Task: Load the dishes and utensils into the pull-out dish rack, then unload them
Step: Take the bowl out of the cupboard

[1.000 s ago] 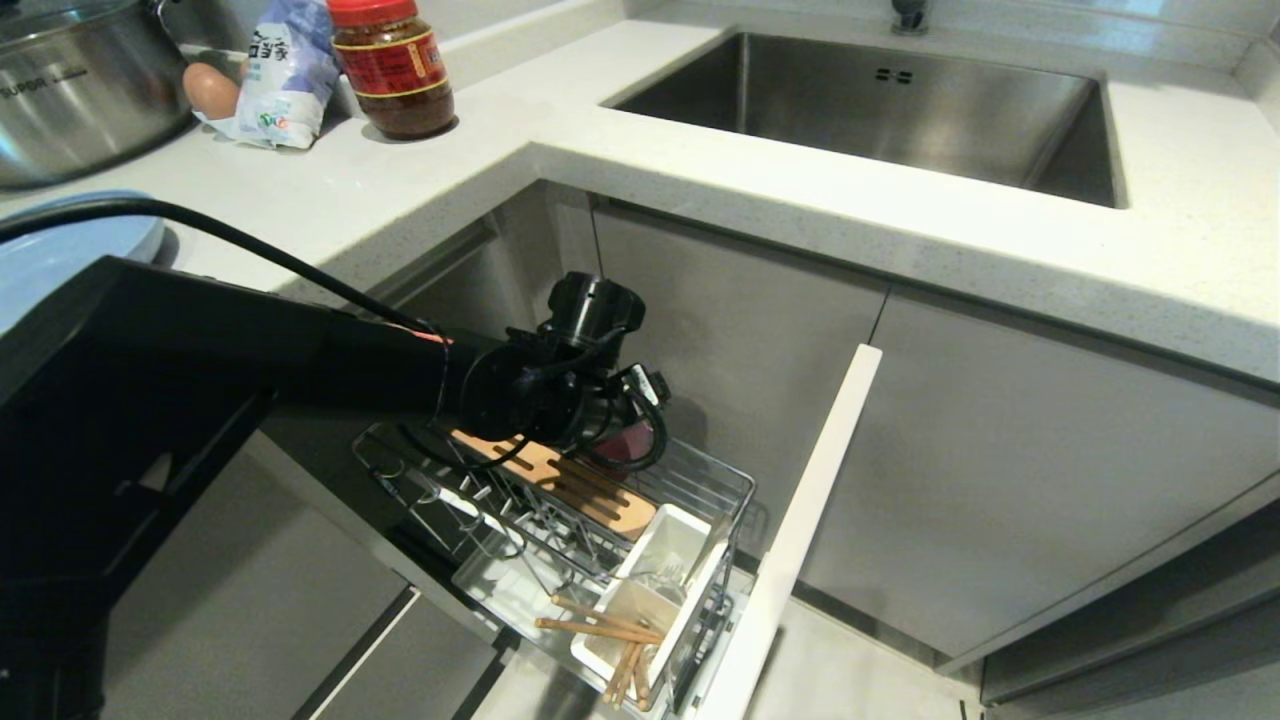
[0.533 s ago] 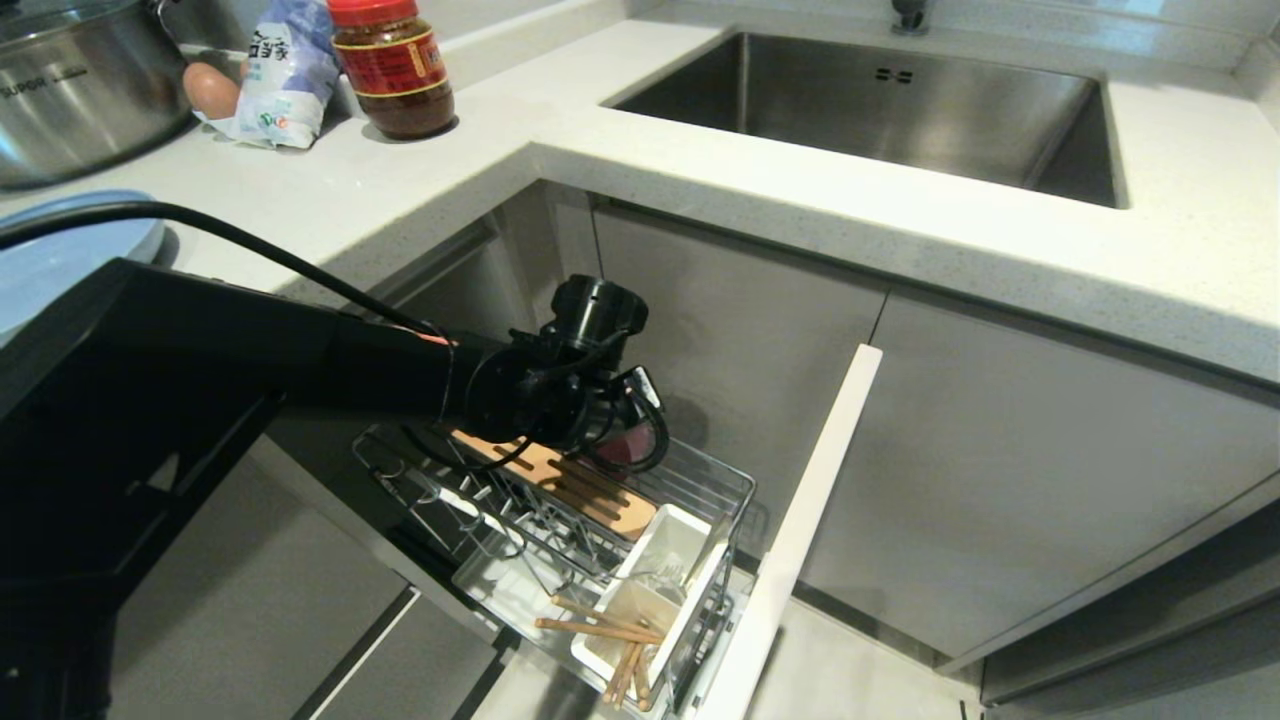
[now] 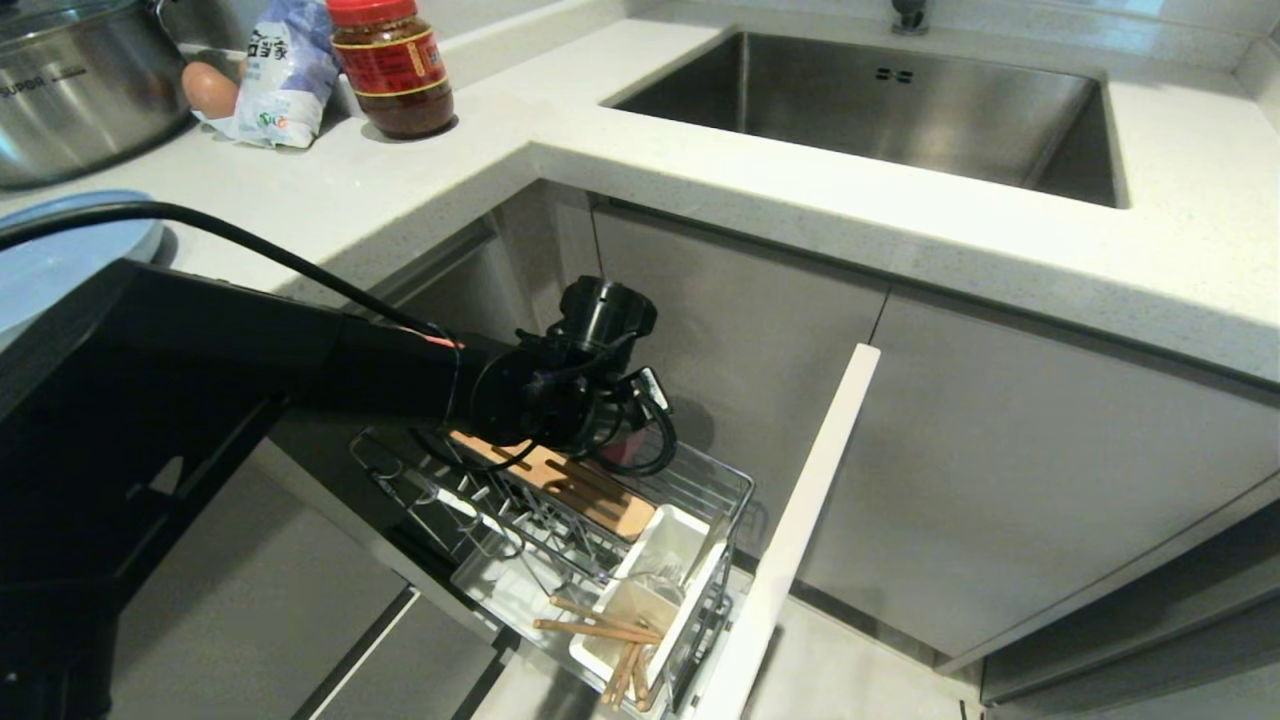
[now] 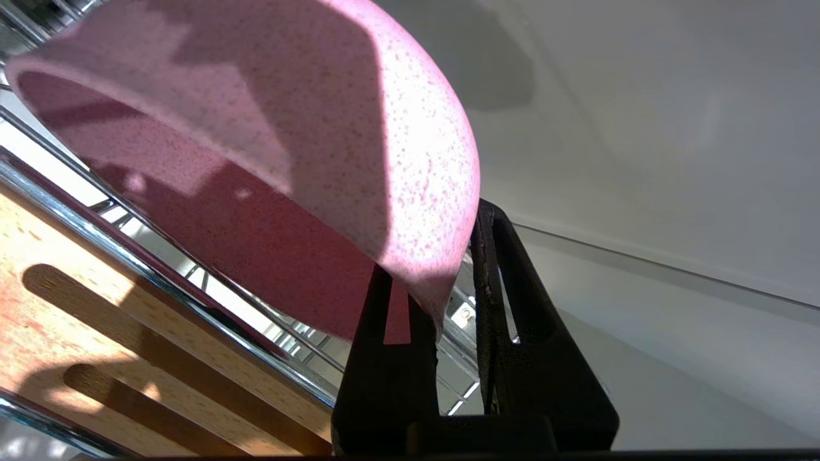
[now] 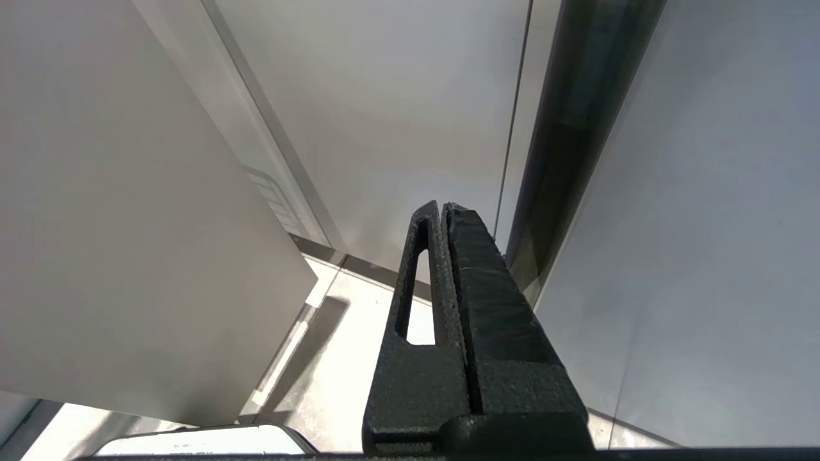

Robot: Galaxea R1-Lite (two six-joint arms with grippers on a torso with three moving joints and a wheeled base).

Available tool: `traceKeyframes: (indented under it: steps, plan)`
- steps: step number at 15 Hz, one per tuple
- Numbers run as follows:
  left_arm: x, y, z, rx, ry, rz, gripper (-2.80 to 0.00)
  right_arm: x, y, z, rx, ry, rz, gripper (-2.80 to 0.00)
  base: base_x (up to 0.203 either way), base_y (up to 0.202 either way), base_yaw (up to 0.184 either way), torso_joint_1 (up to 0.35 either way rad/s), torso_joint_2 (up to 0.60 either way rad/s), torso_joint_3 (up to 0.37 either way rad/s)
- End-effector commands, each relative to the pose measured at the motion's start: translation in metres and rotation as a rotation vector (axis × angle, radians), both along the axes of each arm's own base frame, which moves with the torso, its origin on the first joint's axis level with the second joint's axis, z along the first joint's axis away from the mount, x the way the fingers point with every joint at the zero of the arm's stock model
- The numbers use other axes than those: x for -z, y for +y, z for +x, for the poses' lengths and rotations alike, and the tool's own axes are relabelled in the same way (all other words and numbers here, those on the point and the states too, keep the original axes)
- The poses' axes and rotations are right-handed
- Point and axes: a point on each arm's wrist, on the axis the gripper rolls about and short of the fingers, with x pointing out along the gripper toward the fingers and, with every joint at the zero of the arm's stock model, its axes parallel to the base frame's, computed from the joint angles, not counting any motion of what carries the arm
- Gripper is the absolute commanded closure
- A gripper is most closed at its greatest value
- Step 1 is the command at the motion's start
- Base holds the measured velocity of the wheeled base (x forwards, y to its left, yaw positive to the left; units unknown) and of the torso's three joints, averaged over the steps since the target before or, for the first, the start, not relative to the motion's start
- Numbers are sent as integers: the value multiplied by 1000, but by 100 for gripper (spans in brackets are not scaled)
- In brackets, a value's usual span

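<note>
My left gripper [image 4: 442, 269] has its two black ribbed fingers pinched on the thin rim of the speckled matte pink bowl [image 4: 269, 147], which sits tilted in the chrome wire pull-out dish rack [image 3: 700, 480], just beside the slotted wooden strip [image 4: 77, 320]. In the white rectangular utensil cup [image 3: 650, 590] I see the light wooden chopsticks [image 3: 600, 625]. My right gripper [image 5: 443, 221] hangs by smooth grey cabinet fronts, fingers pressed flat together on nothing.
</note>
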Motion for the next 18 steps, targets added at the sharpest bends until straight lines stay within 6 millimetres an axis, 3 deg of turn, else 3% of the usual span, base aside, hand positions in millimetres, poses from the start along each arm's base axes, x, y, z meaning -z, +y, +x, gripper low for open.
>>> traceKeyframes:
  steps: [1, 11, 14, 18]
  plan:
    - [-15, 0, -7, -13, -42, -31, 0, 0, 0, 0, -1, -5, 0, 0, 0, 0, 0, 0, 0, 0]
    - [-63, 8, -30, -55, -166, -116, 0, 0, 0, 0, 0, -5, 0, 0, 0, 0, 0, 0, 0, 0]
    - [-96, 14, -58, -34, -230, -162, 0, 0, 0, 0, 0, -5, 0, 0, 0, 0, 0, 0, 0, 0]
    - [-155, 35, -119, 12, -357, -265, 0, 0, 0, 0, 0, -5, 0, 0, 0, 0, 0, 0, 0, 0]
